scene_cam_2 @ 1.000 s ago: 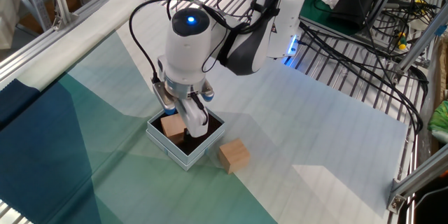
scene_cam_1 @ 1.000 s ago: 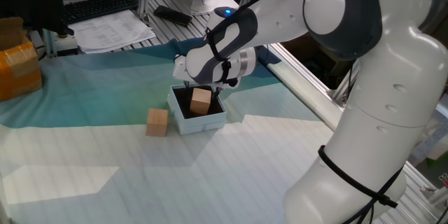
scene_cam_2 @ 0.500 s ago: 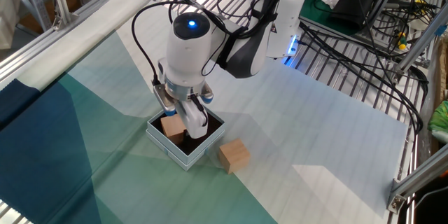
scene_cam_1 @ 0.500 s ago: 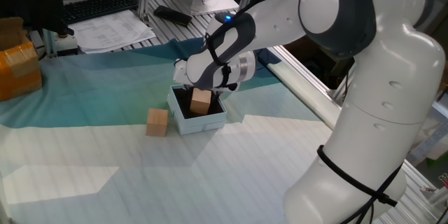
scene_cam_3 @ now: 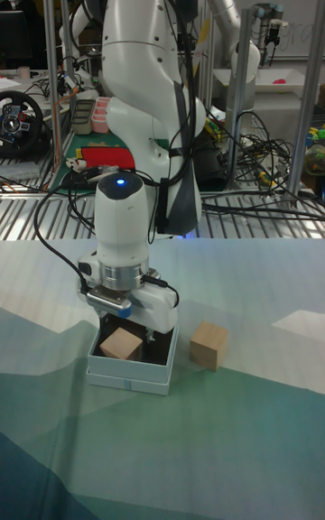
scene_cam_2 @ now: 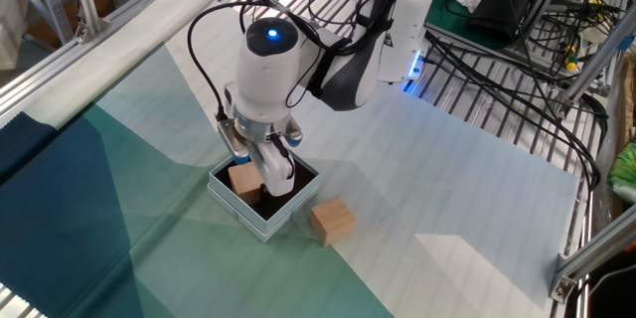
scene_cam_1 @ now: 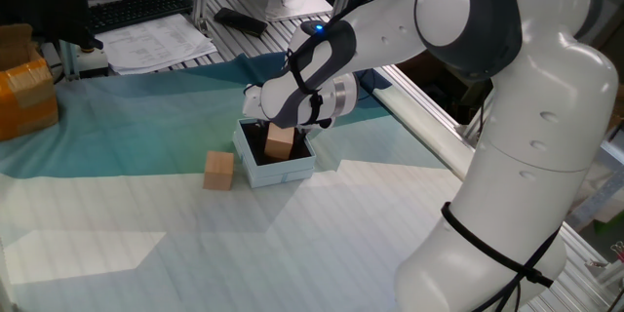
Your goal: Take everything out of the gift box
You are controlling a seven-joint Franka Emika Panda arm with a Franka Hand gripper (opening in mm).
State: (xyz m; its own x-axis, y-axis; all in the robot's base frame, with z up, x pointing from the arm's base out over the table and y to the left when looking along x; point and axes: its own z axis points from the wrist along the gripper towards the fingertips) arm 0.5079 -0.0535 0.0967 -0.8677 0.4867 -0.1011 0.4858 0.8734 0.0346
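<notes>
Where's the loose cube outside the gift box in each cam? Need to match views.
One fixed view: loose cube left of centre, left of the gift box.
The other fixed view: cube below centre, right of the box.
Tall fixed view: cube right of the box, lower middle.
Shared landmark: the gift box, with the gripper reaching into it.

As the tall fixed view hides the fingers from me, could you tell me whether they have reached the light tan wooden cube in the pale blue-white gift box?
Observer: In the other fixed view, one dark finger stands inside the gift box, close beside the cube. I cannot tell whether it grips.
Operator: Is anything else in there?
Observer: Only dark brown floor shows around that cube.
Operator: Is anything beyond the outer cube?
Observer: One fixed view shows an orange-brown taped carton at the table's edge, well away from the second tan cube.
</notes>
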